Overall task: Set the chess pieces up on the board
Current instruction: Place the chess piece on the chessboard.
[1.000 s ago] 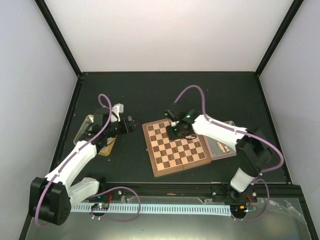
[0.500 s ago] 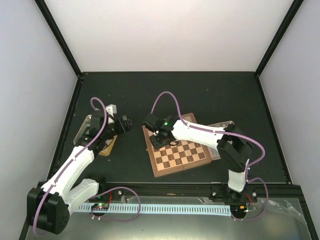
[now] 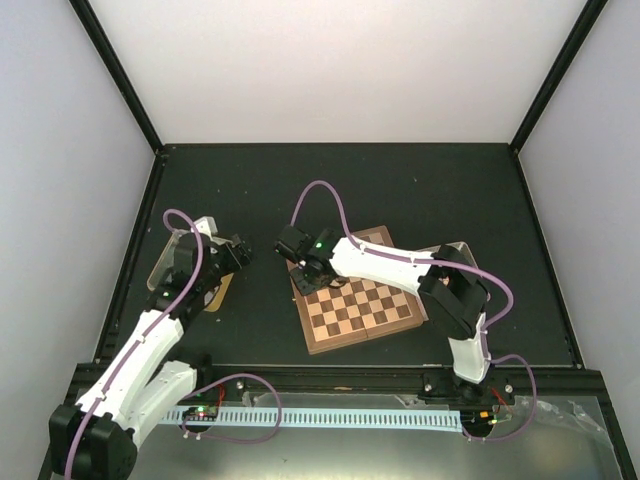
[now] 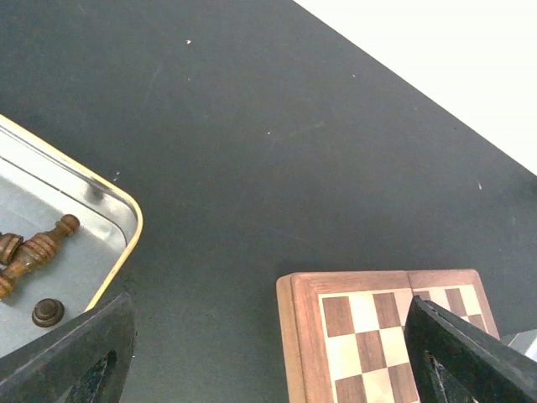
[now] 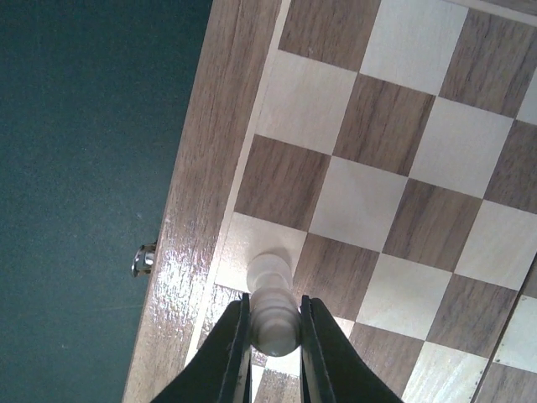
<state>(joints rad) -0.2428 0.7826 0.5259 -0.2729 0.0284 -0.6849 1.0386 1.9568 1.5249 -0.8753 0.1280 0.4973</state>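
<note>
– Over the left rim of the board point(image 5: 403, 126), what is the right gripper point(image 5: 273, 332) doing?
– It is pinching a pale chess piece point(image 5: 271, 298) above a pale square. The left gripper point(image 4: 268, 361) is hanging spread wide, gripping nothing, between the tin point(image 4: 126, 220) and the board.

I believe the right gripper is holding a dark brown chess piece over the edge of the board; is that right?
Not quite: the right wrist view shows the chess piece in the right gripper is pale tan, not dark brown. It is held over the edge of the board.
</note>
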